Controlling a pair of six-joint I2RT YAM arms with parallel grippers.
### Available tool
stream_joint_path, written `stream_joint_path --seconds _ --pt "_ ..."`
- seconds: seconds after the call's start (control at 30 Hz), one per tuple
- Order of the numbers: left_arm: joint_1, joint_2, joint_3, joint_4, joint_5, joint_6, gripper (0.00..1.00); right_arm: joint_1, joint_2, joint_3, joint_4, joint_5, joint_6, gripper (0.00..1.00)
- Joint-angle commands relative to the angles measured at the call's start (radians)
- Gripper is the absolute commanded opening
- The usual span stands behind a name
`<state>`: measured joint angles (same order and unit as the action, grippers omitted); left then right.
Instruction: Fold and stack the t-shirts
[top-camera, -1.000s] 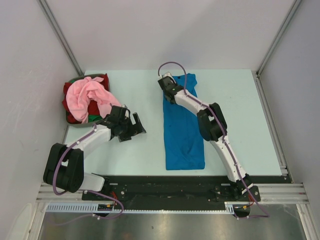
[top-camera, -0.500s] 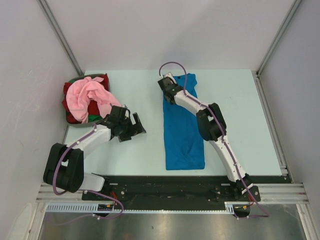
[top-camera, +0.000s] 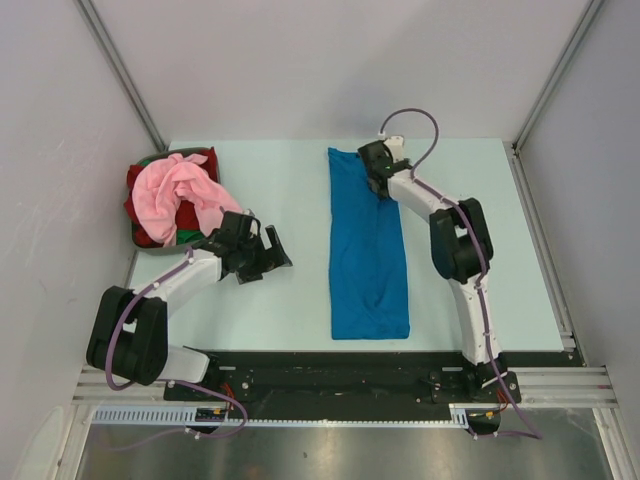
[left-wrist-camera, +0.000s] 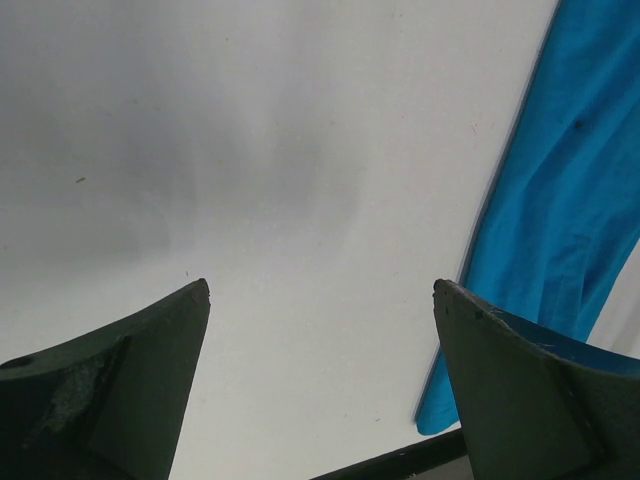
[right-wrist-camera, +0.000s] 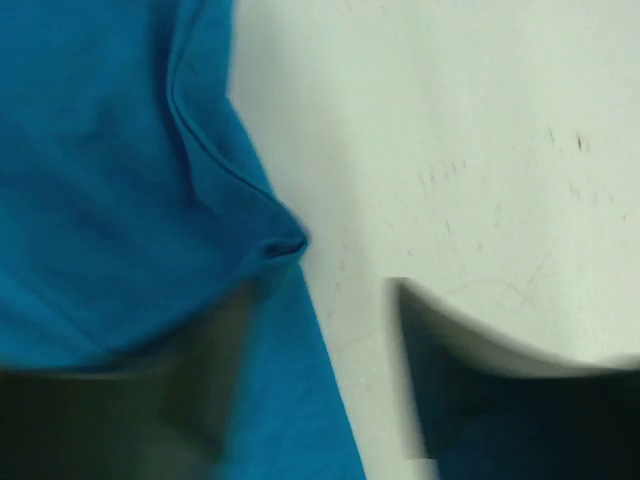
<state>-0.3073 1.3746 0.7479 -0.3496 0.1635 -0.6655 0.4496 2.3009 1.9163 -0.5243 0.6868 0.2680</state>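
Blue t-shirt (top-camera: 368, 250) is floppy, so pinch its near hem corners. Left fingers (left-wrist-camera: 100, 400) gape empty, right fingers (right-wrist-camera: 520, 420) part-open at its edge.

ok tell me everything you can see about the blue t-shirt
The blue t-shirt is bright blue, soft plain cloth, lying flat on the pale table as a long narrow strip running from the near side to the far side, about mid-table. No sleeves or collar show. Light creases mark its far right edge, where the right gripper sits with jaws apart, one finger over the cloth, one over the table; contact is unclear.
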Motion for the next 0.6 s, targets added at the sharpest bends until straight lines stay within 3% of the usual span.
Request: stream_joint_path --seconds 0.0,0.03,0.27,0.57 --pt "-0.006 -0.017 -0.005 0.024 0.008 0.003 0.98 -0.041 -0.084 -0.095 -0.036 -0.101 0.212 0.93" --pt "-0.006 -0.016 -0.005 0.027 0.008 0.003 0.98 -0.052 -0.084 -0.105 -0.028 -0.121 0.221 0.99" --pt "-0.006 -0.005 -0.007 0.032 0.008 0.006 0.98 -0.028 -0.104 -0.099 0.05 -0.181 0.198 1.0" --pt "-0.006 0.004 -0.013 0.041 0.007 0.006 0.98 -0.014 -0.07 0.078 0.014 -0.207 0.192 1.0"
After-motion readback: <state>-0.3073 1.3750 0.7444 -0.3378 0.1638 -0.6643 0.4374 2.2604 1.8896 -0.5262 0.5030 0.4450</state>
